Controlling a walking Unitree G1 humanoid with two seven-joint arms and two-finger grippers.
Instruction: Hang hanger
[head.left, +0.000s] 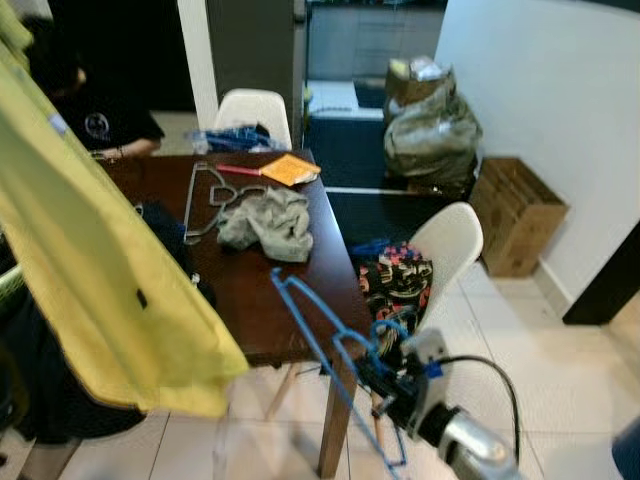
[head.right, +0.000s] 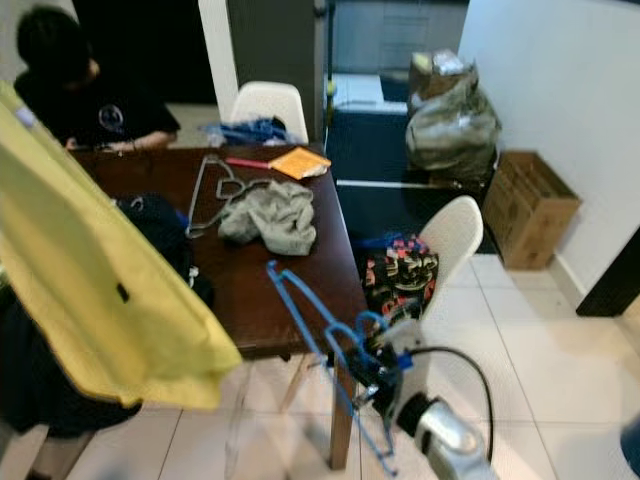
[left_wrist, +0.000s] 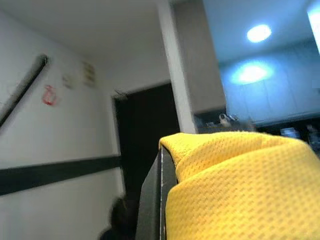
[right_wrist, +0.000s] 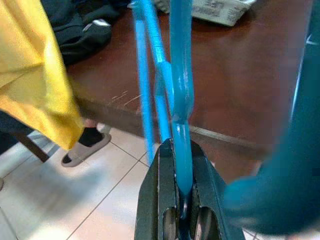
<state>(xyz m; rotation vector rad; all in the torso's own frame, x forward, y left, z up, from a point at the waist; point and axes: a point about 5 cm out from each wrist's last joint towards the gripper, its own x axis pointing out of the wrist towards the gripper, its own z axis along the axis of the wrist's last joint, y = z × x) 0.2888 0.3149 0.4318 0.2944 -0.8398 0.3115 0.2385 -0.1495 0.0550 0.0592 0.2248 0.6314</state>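
Blue hanger (head.left: 325, 345): thin plastic, held low in front of the robot at the near right corner of the table; it slants up from the floor side towards the tabletop.
Right gripper (right_wrist: 181, 197): black fingers pressed together on the hanger's blue bar, seen clearly in the right wrist view; the silver arm comes in from the lower right.
Yellow shirt (head.left: 95, 270): large mesh cloth hanging at the robot's left, covering the table's near left edge.
Left gripper (left_wrist: 157, 200): one black finger shows beside the shirt, which lies draped over it; whether the fingers are spread or closed cannot be told.
Table (head.left: 290, 300): dark brown wood, on white floor tiles.
Grey cloth (head.left: 268, 222): crumpled mid-table.
Metal hanger (head.left: 205, 200): lies flat just left of the cloth, touching it.
Orange packet (head.left: 290, 169): at the far edge.
Chairs: one white chair (head.left: 450, 245) at the table's right with patterned cloth on it.
Person (head.right: 75, 95): seated at the far left corner, dark top.
Box (head.left: 515, 215): cardboard, by the right wall.
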